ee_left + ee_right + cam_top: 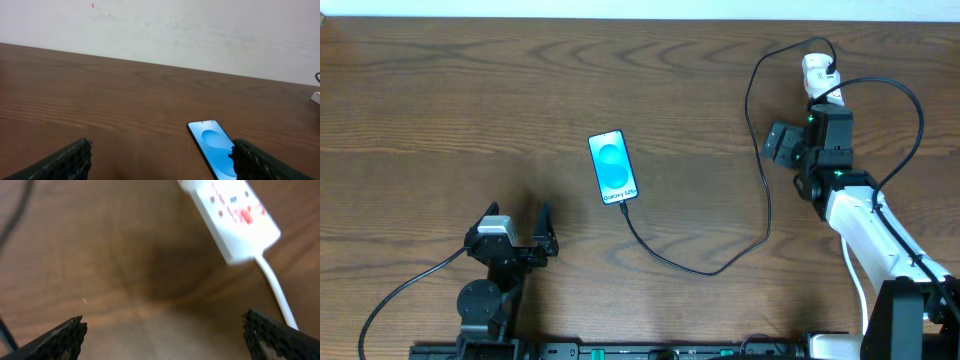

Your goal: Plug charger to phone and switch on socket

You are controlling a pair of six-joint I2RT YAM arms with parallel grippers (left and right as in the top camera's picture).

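Observation:
The phone lies face up mid-table with its blue screen lit; it also shows in the left wrist view. The charger cable runs from the phone's near short edge in a loop to its black plug in the white socket strip at the far right. The socket also shows in the right wrist view with red markings and its white cord. My left gripper is open and empty, near the front edge, below left of the phone. My right gripper is open and empty, just in front of the socket.
A white wall rises behind the table's far edge. My right arm's white link and a black arm cable lie at the right side. The left arm's base sits at the front left.

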